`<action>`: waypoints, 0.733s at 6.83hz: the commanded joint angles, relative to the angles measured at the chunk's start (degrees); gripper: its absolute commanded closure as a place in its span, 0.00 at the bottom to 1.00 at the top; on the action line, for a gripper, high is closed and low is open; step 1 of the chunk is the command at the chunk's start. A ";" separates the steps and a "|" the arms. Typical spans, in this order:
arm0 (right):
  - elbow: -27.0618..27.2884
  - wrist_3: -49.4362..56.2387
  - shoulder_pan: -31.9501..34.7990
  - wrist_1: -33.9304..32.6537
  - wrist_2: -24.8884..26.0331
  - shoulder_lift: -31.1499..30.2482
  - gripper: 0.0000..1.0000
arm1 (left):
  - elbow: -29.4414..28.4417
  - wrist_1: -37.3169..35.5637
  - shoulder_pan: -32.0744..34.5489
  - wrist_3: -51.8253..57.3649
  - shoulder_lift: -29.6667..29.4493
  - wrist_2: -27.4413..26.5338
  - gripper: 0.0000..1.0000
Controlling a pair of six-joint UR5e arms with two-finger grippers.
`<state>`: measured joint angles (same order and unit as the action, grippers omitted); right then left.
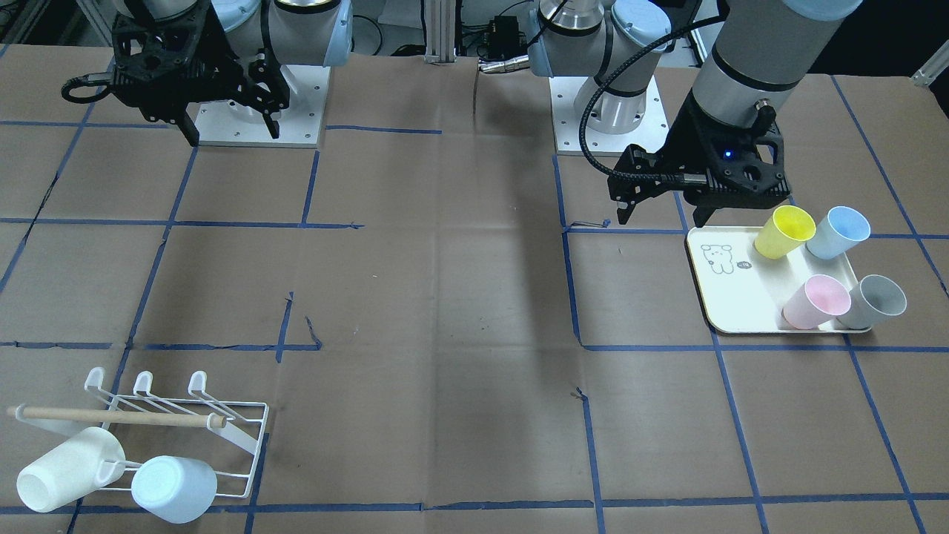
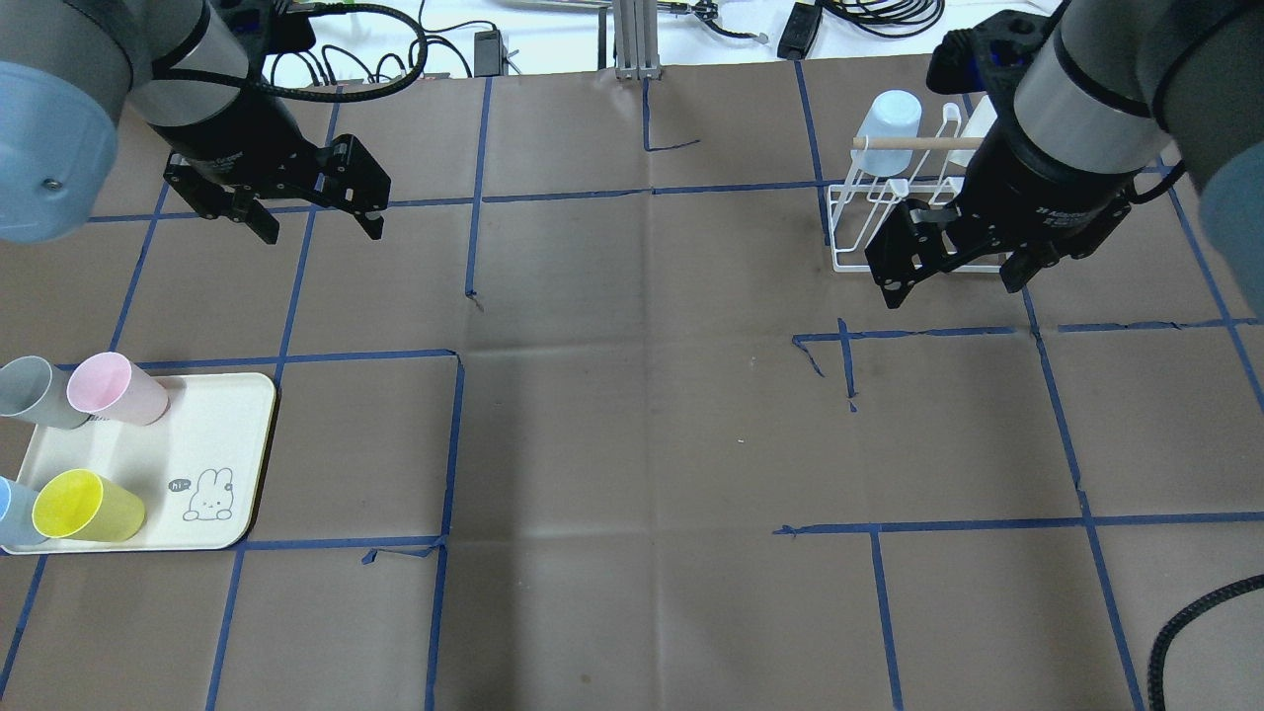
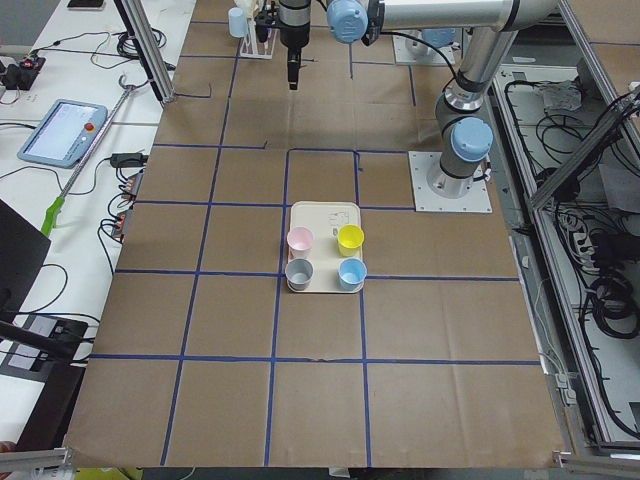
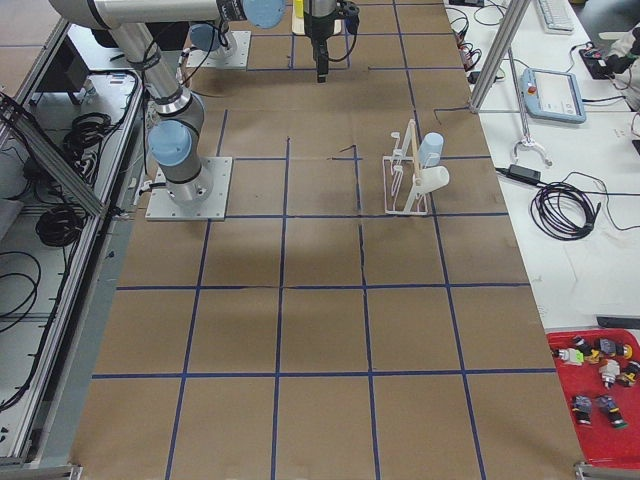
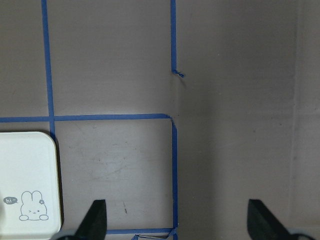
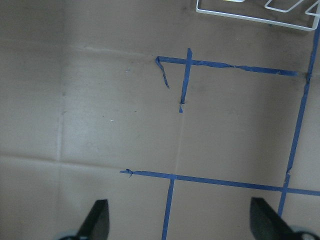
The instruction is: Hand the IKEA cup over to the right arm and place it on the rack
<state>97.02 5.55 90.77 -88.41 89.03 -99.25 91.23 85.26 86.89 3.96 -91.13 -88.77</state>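
Note:
Several IKEA cups stand on a cream tray (image 2: 188, 434): pink (image 2: 114, 388), grey (image 2: 35, 392), yellow (image 2: 87, 506) and blue (image 1: 839, 231). My left gripper (image 2: 321, 229) hangs open and empty above the table, beyond the tray's far corner. In the front view the left gripper (image 1: 661, 219) sits just behind the tray (image 1: 730, 297). The right arm's gripper (image 2: 953, 288) is open and empty, hovering at the near side of the white wire rack (image 2: 869, 222). The rack (image 1: 222, 423) holds a white cup (image 1: 70, 469) and a pale blue cup (image 1: 174, 488).
Brown paper with blue tape lines covers the table. Both arm bases (image 1: 259, 104) stand at the robot's edge. The left wrist view shows the tray's corner (image 5: 27, 180); the right wrist view shows the rack's base wire (image 6: 250, 16). Cables lie behind the table.

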 commanded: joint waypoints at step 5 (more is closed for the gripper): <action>0.19 -4.58 2.31 -2.47 2.38 2.13 0.00 | 0.00 0.00 -0.05 0.00 -0.01 0.00 0.00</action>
<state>97.19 0.97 93.00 -90.95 91.48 -97.16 91.23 85.25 86.89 3.96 -91.14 -88.77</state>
